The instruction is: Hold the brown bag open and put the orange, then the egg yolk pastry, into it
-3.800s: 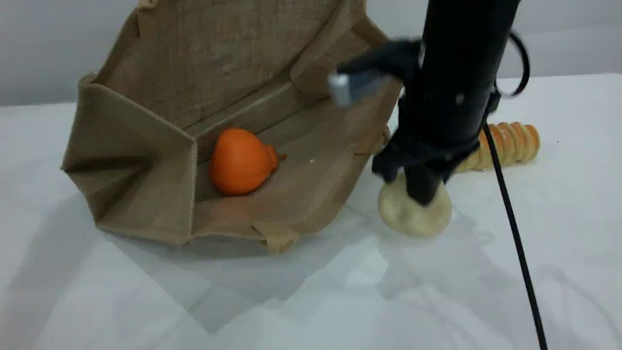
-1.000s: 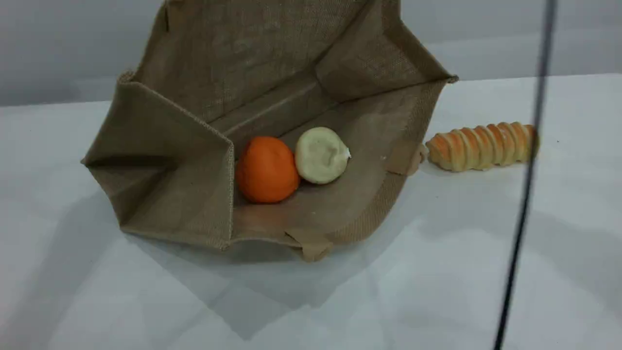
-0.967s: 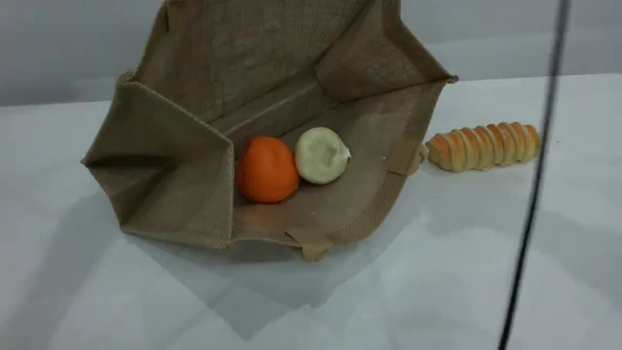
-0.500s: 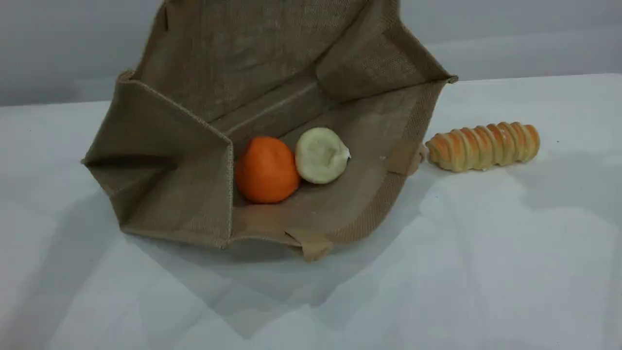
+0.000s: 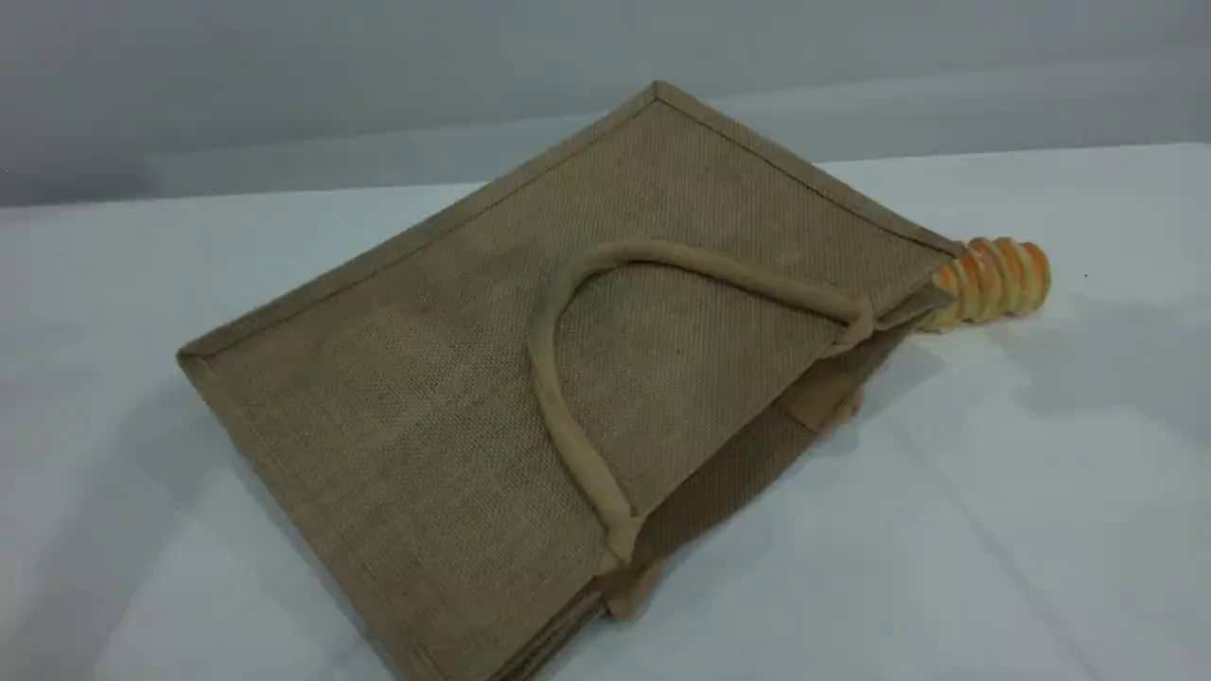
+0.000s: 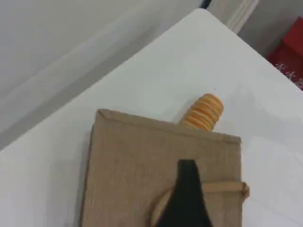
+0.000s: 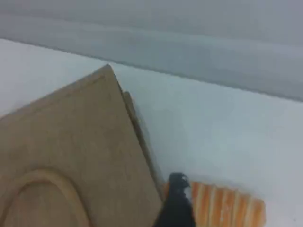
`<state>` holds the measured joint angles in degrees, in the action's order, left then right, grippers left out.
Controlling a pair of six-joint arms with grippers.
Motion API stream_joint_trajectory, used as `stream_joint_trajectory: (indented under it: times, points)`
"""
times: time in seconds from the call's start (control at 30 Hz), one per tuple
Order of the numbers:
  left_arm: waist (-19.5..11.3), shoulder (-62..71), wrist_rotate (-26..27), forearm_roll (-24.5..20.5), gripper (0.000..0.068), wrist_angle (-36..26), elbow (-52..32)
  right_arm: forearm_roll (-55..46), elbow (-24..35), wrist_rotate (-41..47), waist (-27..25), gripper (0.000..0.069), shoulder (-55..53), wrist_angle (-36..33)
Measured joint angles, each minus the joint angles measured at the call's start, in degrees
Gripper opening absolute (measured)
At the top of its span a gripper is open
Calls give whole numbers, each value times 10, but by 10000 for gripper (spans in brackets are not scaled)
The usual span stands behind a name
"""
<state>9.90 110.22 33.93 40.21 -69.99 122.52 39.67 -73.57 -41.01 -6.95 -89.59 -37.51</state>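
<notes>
One bag (image 5: 454,416), brown jute, on its side on the white table (image 5: 946,530). Its upper panel lies low over the rest, tilted, with one corner highest at the far side. The mouth faces right and toward the camera and shows only as a narrow dark slot. The inside cannot be seen in any view.

One handle (image 5: 547,378), padded and rope-like, lies in a loop on the upper panel, both ends fixed at the mouth edge.

Two food items, orange and pastry: hidden. None of the three views shows them, and whether they lie under the panel cannot be told.

One roll (image 5: 998,279), ridged, golden-orange, on the table behind the bag's right corner. Its near end is covered by the bag; whether the two touch cannot be told.

Two grippers:
- The left gripper (image 6: 187,189) shows one black fingertip in its wrist view, above the upper panel and near one end of the handle. How wide its jaws stand cannot be told.
- The right gripper (image 7: 177,201) shows one black fingertip in its wrist view, beside the bag's edge, with the roll below it. Its jaws look closed and hold nothing.
</notes>
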Motion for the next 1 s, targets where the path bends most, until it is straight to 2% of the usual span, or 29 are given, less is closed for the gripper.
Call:
stream_joint_trajectory:
  times: [0.2, 0.5, 0.6, 0.8, 1.0]
  points:
    - [0, -47, -41, -70, 537, 0, -1, -8, 0, 0, 0, 551, 79, -50]
    - [-1, -167, -176, -244, 537, -1, -1, -7, 0, 30, 1, 551, 260, -131]
    - [-1, -210, -206, -282, 537, -1, -4, -7, 0, 52, 1, 551, 326, -159]
    - [-1, -306, -212, -299, 537, -1, -96, -34, 0, 104, 1, 551, 449, -234]
    - [-1, -429, -208, -298, 538, 0, -248, -104, 0, 166, 1, 551, 557, -311]
